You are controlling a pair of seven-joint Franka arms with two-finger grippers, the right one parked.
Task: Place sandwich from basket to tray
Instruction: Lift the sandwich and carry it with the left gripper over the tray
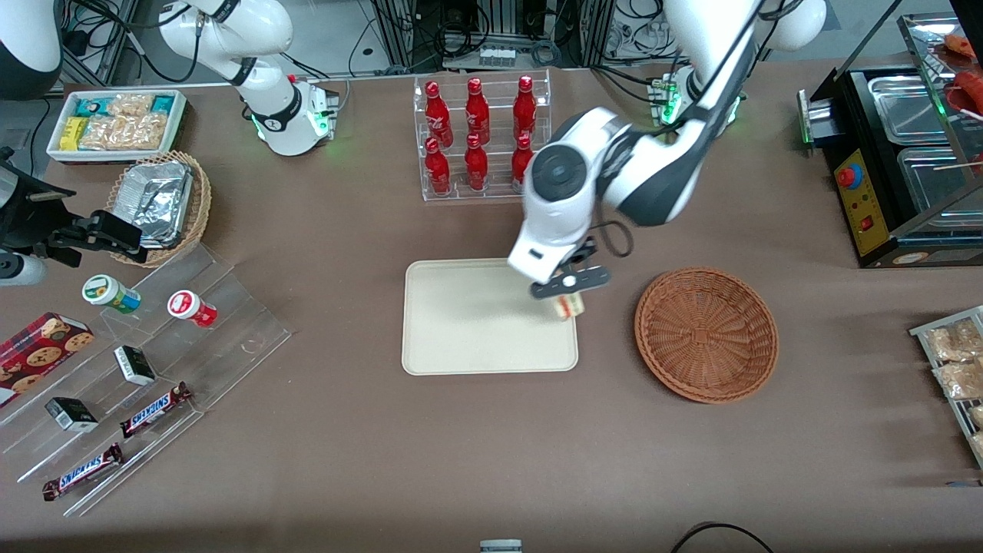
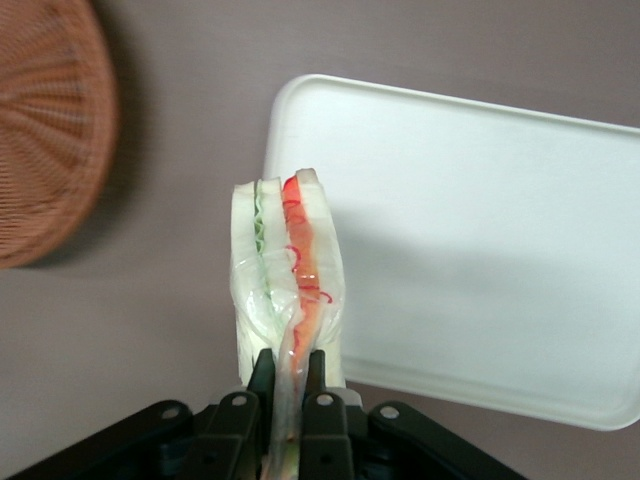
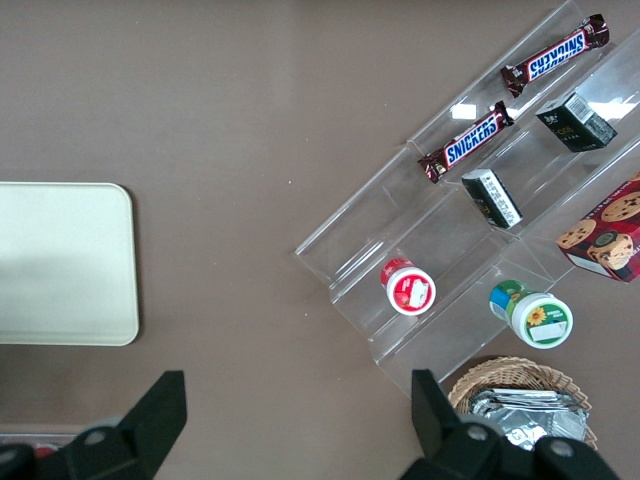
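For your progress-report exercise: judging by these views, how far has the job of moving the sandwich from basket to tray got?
Done: the round reddish-brown wicker basket holds nothing, so the pickup is finished. In hand: the left gripper has its jaws shut on the triangular white-bread sandwich, holding it over the edge of the cream rectangular tray nearest the basket. Left: lower it onto the tray and release.

Left arm (image 1: 614, 165): glossy white shells, dark grey joint sections; round dark cap on the wrist housing; black cable looped beside it; green light at the base (image 1: 668, 104); gripper (image 1: 570, 296) over the tray's edge: matte black, two screw holes per finger mount.
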